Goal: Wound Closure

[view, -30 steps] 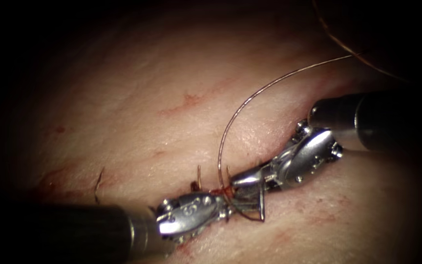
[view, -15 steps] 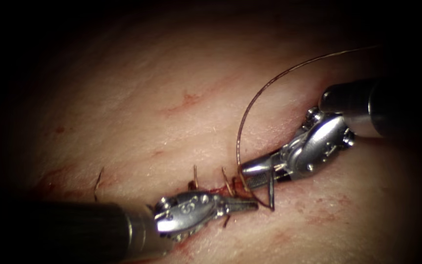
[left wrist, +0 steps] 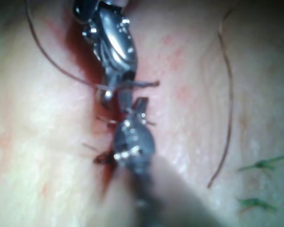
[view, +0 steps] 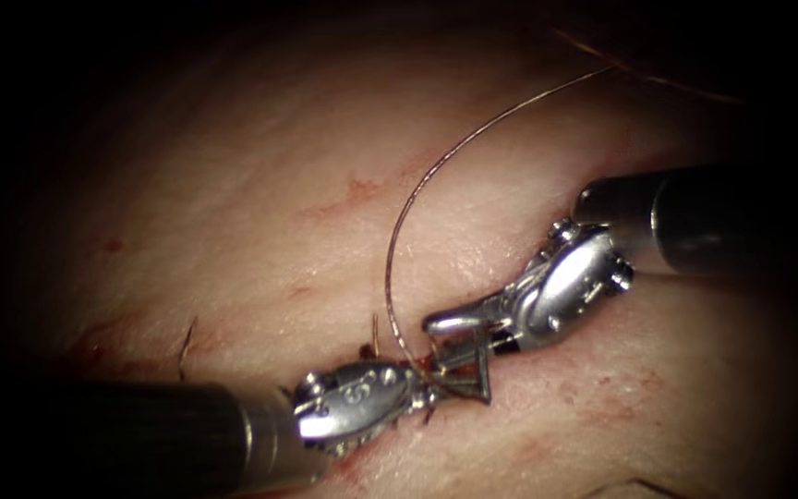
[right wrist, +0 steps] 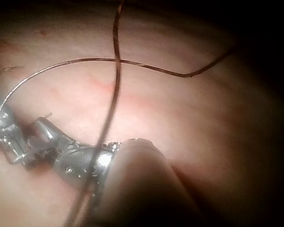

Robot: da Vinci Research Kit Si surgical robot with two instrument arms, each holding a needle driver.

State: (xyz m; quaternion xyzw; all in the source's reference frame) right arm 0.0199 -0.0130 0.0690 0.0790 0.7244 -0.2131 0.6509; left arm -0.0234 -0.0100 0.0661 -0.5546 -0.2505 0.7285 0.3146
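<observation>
Needle is something you cannot pick out for certain here; no clear curve of it shows at the cut or in either tool. Your right tool has its jaws spread wide: the upper jaw reaches left over the cut, the lower one also points left, along the cut beneath it, and a thin dark strand loops around the lower jaw, behind the tips. They clamp nothing that you can see. Your left tool sits tip to tip with it, just below and left; its jaws look drawn together at the knot site, but you cannot tell whether they grip the thread there. That thread rises from the meeting point of the two tools, arcs up over the left side of the cut and runs off to the upper right. Short cut ends of thread stand up at the cut, beside red fluid.

In your left wrist view, the right tool shows the same open fork just beyond your left tool.
</observation>
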